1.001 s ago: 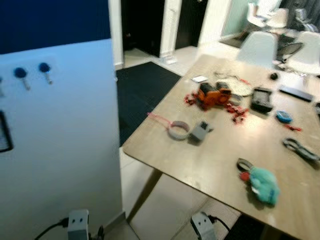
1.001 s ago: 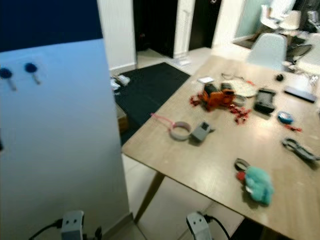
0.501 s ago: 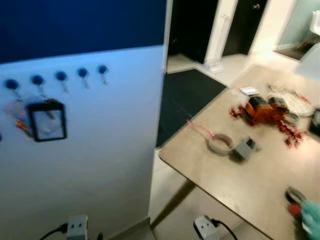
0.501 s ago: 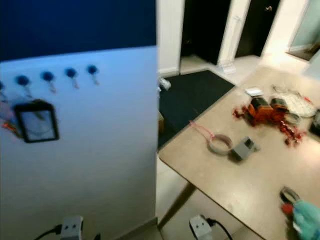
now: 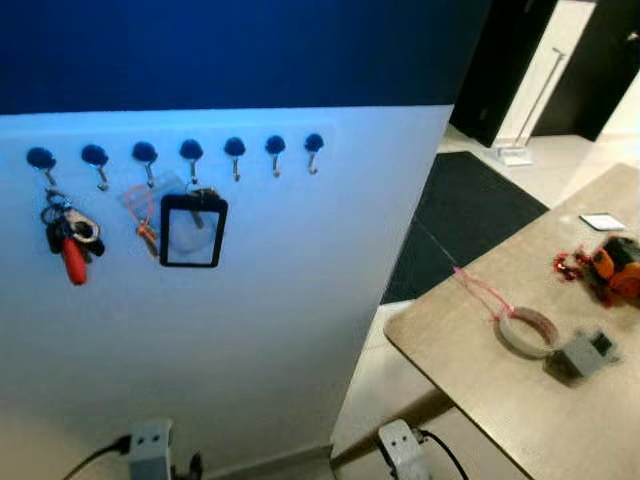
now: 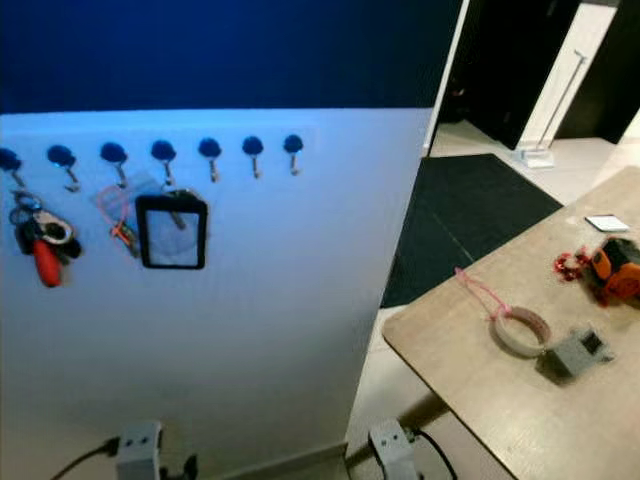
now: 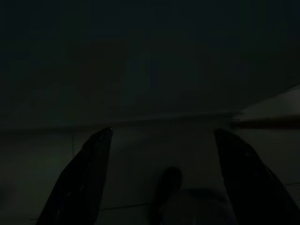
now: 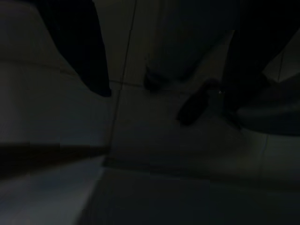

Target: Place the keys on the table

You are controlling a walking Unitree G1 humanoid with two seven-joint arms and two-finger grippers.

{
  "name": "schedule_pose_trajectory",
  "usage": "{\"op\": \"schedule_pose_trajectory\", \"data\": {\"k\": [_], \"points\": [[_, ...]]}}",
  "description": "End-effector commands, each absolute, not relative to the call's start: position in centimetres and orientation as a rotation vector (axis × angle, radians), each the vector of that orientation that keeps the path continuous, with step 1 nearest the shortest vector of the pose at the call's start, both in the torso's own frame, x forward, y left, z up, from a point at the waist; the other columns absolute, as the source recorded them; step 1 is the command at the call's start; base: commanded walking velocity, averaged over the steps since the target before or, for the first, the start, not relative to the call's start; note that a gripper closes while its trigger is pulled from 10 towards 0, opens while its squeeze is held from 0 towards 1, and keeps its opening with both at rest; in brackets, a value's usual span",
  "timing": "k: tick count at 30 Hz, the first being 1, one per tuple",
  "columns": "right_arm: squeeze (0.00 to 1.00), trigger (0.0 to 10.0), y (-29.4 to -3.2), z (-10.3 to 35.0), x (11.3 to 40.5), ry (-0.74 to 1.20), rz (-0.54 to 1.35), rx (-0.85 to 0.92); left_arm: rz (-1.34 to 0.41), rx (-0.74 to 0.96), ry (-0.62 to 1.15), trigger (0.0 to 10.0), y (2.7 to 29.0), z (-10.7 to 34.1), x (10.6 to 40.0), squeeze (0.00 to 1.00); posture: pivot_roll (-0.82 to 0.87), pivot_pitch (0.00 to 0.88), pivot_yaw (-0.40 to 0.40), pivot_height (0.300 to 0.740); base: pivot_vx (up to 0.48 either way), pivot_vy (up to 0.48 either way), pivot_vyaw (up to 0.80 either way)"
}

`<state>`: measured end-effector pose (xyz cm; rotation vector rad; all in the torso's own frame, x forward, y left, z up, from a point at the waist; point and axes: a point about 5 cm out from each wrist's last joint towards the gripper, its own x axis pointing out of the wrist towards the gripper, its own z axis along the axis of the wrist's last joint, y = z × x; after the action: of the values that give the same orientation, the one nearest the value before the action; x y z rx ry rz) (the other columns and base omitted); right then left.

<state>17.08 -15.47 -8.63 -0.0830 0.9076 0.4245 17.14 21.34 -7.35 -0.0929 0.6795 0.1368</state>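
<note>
1. Left eye: keys (image 5: 64, 232) hang on the far-left hook (image 5: 41, 159) of the wall rack, red fob at the bottom. A black-framed badge (image 5: 193, 231) hangs a few hooks over, with an orange tag (image 5: 146, 230) between them. Table (image 5: 470, 372) is well apart on the robot's right, carrying a tape roll (image 5: 527, 333) and a grey box (image 5: 584, 352).
2. Right eye: same layout, keys (image 6: 37, 238) low on the rack's left end, nothing touching them.
3. Left wrist: very dark. Left gripper (image 7: 161, 180) fingers spread wide, nothing between them, arm hanging idle.
4. Right wrist: dark. Right gripper (image 8: 168, 65) fingers apart, empty, over floor tile.
5. Handling, my guess: light, loose, jangly bunch; metal is slippery and will swing. Pinch the red fob or the ring just above it, lift up off the hook, don't pull straight out.
</note>
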Motion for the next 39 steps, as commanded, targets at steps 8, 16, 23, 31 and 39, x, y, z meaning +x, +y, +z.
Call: {"op": "schedule_pose_trajectory", "data": {"k": [8, 16, 23, 31, 39], "points": [[0.0, 10.0, -15.5, -8.7, 16.9, 0.918, 0.423, -0.082, 0.162, -0.096, 0.739, 10.0, 21.5, -8.1, 15.8, 0.0, 0.07, 0.019, -0.06, 0.74, 0.0, 0.0, 0.8], [0.0, 10.0, -15.5, -8.8, 16.9, 0.918, 0.407, -0.072, 0.116, -0.058, 0.749, 10.0, 21.4, -8.0, 16.0, 0.0, 0.07, 0.018, -0.057, 0.74, 0.0, 0.0, 0.8], [0.0, 10.0, -16.4, -8.9, 16.6, 0.913, 0.259, -0.005, 0.126, -0.063, 0.742, 10.0, 21.3, -8.0, 16.0, 0.0, 0.07, 0.019, -0.052, 0.74, 0.0, 0.0, 0.34], [0.0, 10.0, -17.3, -9.0, 16.4, 0.922, 0.162, 0.051, 0.139, -0.065, 0.719, 10.0, 21.7, -7.7, 16.4, 0.0, 0.07, 0.024, -0.05, 0.74, 0.0, 0.0, 0.0], [0.0, 10.0, -17.4, -9.1, 16.2, 0.923, 0.143, 0.064, 0.124, -0.063, 0.699, 10.0, 21.4, -7.6, 16.6, 0.0, 0.07, 0.026, -0.047, 0.74, 0.0, 0.283, 0.0]]}}
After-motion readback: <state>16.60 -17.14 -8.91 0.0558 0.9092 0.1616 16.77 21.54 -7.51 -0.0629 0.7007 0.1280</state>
